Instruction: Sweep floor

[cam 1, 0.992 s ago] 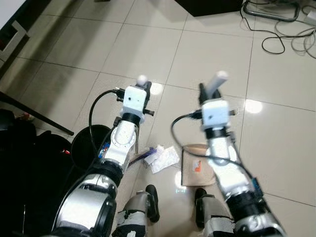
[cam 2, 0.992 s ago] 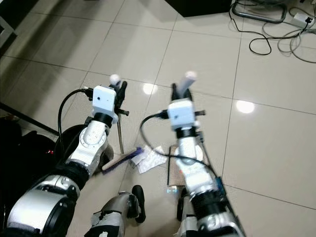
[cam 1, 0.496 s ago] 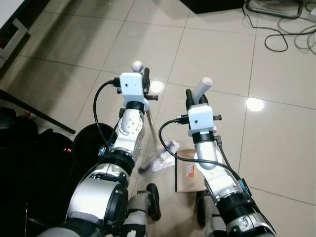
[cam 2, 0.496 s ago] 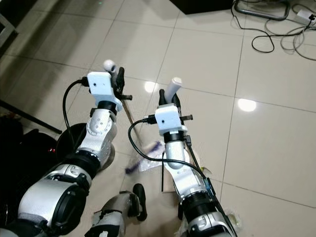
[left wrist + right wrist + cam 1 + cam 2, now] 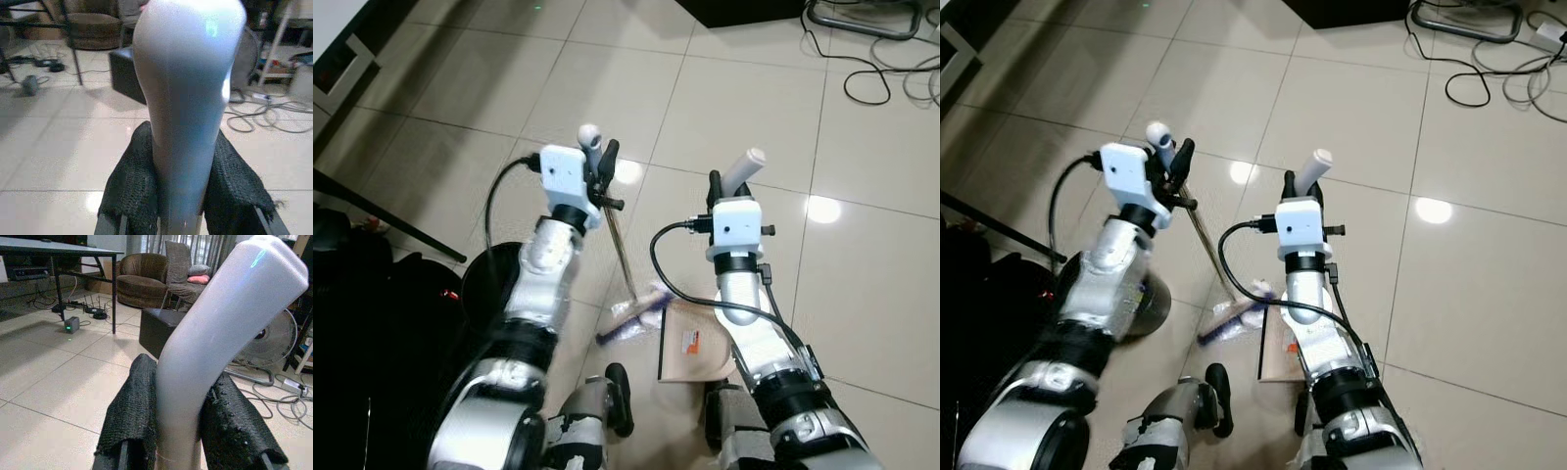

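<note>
- Fingers (image 5: 132, 196) of the left gripper (image 5: 602, 162) are clenched on the broom (image 5: 625, 262) handle; its head has been swung rightward against the paper scraps (image 5: 651, 299).
- Fingers (image 5: 134, 416) of the right gripper (image 5: 729, 181) are clamped on the dustpan (image 5: 690, 343) handle.
- Counted: one broom, one dustpan; the scraps are now touching the pan's edge, nearly collected.

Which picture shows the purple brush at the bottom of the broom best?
The right eye view: the purple brush lies in plain sight on the floor beside the dustpan. The left eye view shows it similarly. The left wrist view shows just the broom's handle top.
</note>
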{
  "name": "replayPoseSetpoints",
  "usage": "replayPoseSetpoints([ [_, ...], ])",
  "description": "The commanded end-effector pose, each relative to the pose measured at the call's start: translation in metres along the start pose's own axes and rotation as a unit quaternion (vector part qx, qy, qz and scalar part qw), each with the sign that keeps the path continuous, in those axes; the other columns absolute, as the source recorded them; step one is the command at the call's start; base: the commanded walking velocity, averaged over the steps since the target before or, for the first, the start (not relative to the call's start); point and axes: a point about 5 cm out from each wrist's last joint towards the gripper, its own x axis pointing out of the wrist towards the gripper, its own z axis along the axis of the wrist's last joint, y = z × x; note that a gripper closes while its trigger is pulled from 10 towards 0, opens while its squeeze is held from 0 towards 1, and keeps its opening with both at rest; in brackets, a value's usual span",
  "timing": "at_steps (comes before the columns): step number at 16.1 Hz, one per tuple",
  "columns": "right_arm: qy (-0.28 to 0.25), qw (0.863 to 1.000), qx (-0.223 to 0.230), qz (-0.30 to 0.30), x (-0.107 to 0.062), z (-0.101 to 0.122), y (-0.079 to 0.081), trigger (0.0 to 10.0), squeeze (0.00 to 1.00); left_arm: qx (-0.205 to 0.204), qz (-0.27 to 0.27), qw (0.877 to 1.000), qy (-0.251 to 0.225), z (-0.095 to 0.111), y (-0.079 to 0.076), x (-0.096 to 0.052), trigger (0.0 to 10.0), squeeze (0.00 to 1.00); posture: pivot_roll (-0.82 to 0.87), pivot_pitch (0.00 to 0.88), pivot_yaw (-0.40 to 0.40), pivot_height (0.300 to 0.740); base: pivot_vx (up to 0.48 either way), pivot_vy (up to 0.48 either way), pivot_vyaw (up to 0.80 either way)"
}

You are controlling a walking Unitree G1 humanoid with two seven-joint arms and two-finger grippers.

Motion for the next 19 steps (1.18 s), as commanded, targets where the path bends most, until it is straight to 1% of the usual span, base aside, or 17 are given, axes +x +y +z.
replayPoseSetpoints([
  [1, 0.051, 0.999, -0.009, 0.007, -0.012, -0.019, 0.000, 10.0, 0.00, -0.013, -0.057, 0.998, 0.011, 0.008, 0.000, -0.004, 10.0, 0.00, 0.12, 0.346, 0.152, 0.740, 0.000, 0.000, 0.00],
  [2, 0.053, 0.998, -0.011, 0.006, -0.011, -0.021, -0.003, 10.0, 0.00, -0.022, -0.110, 0.993, 0.020, 0.017, -0.002, -0.005, 10.0, 0.00, 0.12, 0.350, 0.150, 0.740, 0.000, 0.000, 0.00],
  [3, 0.055, 0.998, -0.011, 0.006, -0.010, -0.022, -0.004, 10.0, 0.00, -0.030, -0.130, 0.991, 0.021, 0.021, -0.003, -0.005, 10.0, 0.00, 0.12, 0.351, 0.149, 0.740, 0.000, 0.000, 0.00],
  [4, 0.056, 0.998, -0.012, 0.007, -0.009, -0.023, -0.005, 10.0, 0.00, -0.064, -0.176, 0.982, 0.013, 0.037, -0.008, -0.005, 10.0, 0.00, 0.13, 0.346, 0.145, 0.740, 0.000, 0.000, 0.00],
  [5, 0.056, 0.998, -0.012, 0.010, -0.009, -0.023, -0.005, 10.0, 0.00, -0.084, -0.208, 0.974, 0.011, 0.045, -0.012, -0.006, 10.0, 0.00, 0.12, 0.339, 0.142, 0.740, 0.000, 0.000, 0.00],
  [6, 0.057, 0.998, -0.014, 0.015, -0.009, -0.024, -0.005, 10.0, 0.00, -0.094, -0.247, 0.964, 0.013, 0.051, -0.016, -0.008, 10.0, 0.00, 0.12, 0.328, 0.140, 0.740, 0.000, 0.000, 0.00],
  [7, 0.058, 0.998, -0.014, 0.016, -0.008, -0.024, -0.005, 10.0, 0.00, -0.063, -0.311, 0.947, 0.047, 0.049, -0.018, -0.016, 10.0, 0.00, 0.13, 0.337, 0.143, 0.740, 0.000, 0.000, 0.00],
  [8, 0.059, 0.998, -0.014, 0.015, -0.007, -0.025, -0.006, 10.0, 0.00, -0.061, -0.343, 0.936, 0.062, 0.049, -0.019, -0.021, 10.0, 0.00, 0.12, 0.342, 0.141, 0.740, 0.000, 0.000, 0.00],
  [9, 0.059, 0.998, -0.014, 0.015, -0.007, -0.026, -0.006, 10.0, 0.00, -0.067, -0.338, 0.938, 0.050, 0.055, -0.016, -0.019, 10.0, 0.00, 0.12, 0.339, 0.142, 0.740, 0.000, 0.000, 0.00],
  [11, 0.058, 0.998, -0.014, 0.016, -0.008, -0.026, -0.006, 10.0, 0.00, -0.062, -0.308, 0.949, 0.023, 0.064, -0.008, -0.013, 10.0, 0.00, 0.12, 0.326, 0.143, 0.740, 0.000, 0.000, 0.00],
  [13, 0.060, 0.998, -0.014, 0.017, -0.010, -0.028, -0.007, 10.0, 0.00, -0.016, -0.234, 0.972, -0.029, 0.075, 0.009, -0.001, 10.0, 0.00, 0.12, 0.334, 0.145, 0.740, 0.000, 0.000, 0.00],
  [16, 0.062, 0.998, -0.014, 0.017, -0.015, -0.030, -0.007, 10.0, 0.00, 0.032, -0.178, 0.982, -0.062, 0.071, 0.021, -0.002, 10.0, 0.00, 0.12, 0.320, 0.146, 0.740, 0.000, 0.000, 0.00],
  [17, 0.064, 0.998, -0.014, 0.021, -0.017, -0.031, -0.006, 10.0, 0.00, 0.044, -0.147, 0.986, -0.073, 0.069, 0.027, -0.001, 10.0, 0.00, 0.11, 0.332, 0.150, 0.740, 0.000, 0.000, 0.00],
  [18, 0.068, 0.997, -0.014, 0.027, -0.021, -0.032, -0.002, 10.0, 0.00, 0.063, -0.103, 0.990, -0.078, 0.064, 0.037, 0.000, 10.0, 0.00, 0.12, 0.339, 0.148, 0.740, 0.000, 0.000, 0.00],
  [19, 0.069, 0.997, -0.013, 0.028, -0.022, -0.032, -0.001, 10.0, 0.00, 0.084, -0.090, 0.990, -0.070, 0.060, 0.039, 0.000, 10.0, 0.00, 0.12, 0.335, 0.149, 0.740, 0.000, 0.000, 0.00],
])
